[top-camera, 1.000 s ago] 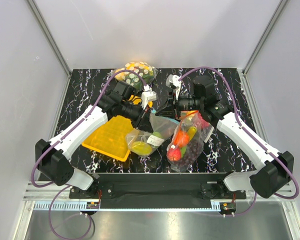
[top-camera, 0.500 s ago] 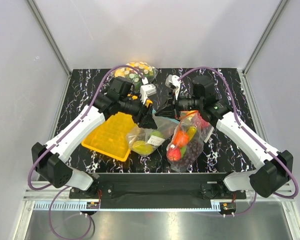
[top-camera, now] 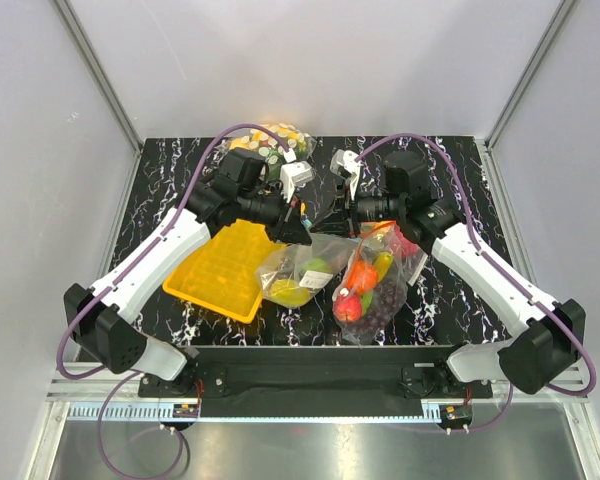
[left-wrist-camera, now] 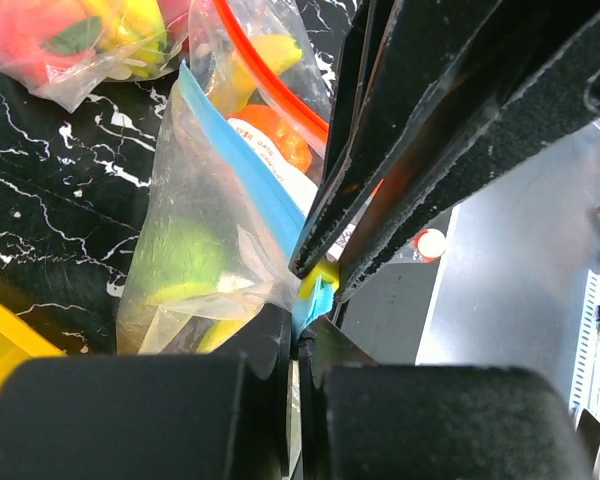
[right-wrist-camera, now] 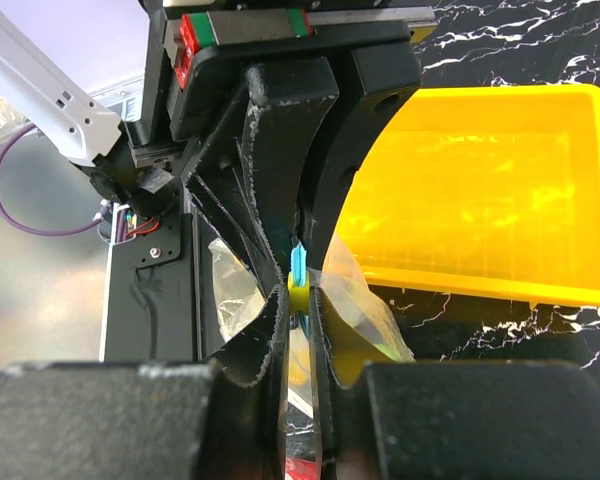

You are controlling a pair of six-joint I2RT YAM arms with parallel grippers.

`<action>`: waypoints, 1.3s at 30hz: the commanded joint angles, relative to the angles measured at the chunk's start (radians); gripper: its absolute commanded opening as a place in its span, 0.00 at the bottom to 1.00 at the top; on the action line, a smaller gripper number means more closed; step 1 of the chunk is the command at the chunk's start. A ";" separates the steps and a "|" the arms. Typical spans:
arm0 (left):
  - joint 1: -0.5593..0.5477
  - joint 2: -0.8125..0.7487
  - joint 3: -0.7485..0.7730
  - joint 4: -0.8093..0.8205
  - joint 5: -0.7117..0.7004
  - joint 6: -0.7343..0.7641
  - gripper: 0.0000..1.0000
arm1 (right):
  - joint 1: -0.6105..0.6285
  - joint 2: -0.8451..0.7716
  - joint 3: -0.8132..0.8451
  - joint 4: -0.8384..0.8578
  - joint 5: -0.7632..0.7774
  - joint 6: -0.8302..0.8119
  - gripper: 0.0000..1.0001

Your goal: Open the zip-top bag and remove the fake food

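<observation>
Black marbled table lies under everything, and both pairs of jaws meet well above its middle; to the left of the jaws and a little nearer the arm bases sits a yellow tray, which the right wrist view shows just beyond and to the right of the fingers; to the right of the jaws lies the larger clear bag of red and orange fruit and purple grapes, its red zip edge running just behind the left fingers' catch; at the far edge, behind the jaws, sits the bag with white dots; the zip-top bag hangs and rests directly below the jaws, between tray and larger bag, its mouth drawn up to the meeting point and its body on the table; the left gripper has its jaws pressed nearly together, with only the bag's blue-teal strip pinched between them; the right gripper comes in from the opposite side, its jaws likewise closed down to a thin slit on the same strip, touching or almost touching the left fingers; inside the bag, below both pinches, sits the fake food: a bright green ball against the clear wall and a yellow-green piece at the bottom end; a small yellow piece shows at the strip right where the two sets of fingertips converge
</observation>
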 commanded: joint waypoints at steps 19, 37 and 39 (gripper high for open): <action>0.211 -0.241 -0.083 0.131 -0.169 -0.032 0.00 | 0.011 -0.045 0.055 -0.176 0.147 -0.127 0.05; 0.338 -0.269 -0.002 0.117 -0.235 0.031 0.00 | -0.002 -0.212 -0.007 -0.367 0.367 -0.141 0.04; 0.349 -0.257 0.026 0.111 -0.243 0.040 0.00 | -0.005 -0.236 -0.016 -0.385 0.383 -0.133 0.04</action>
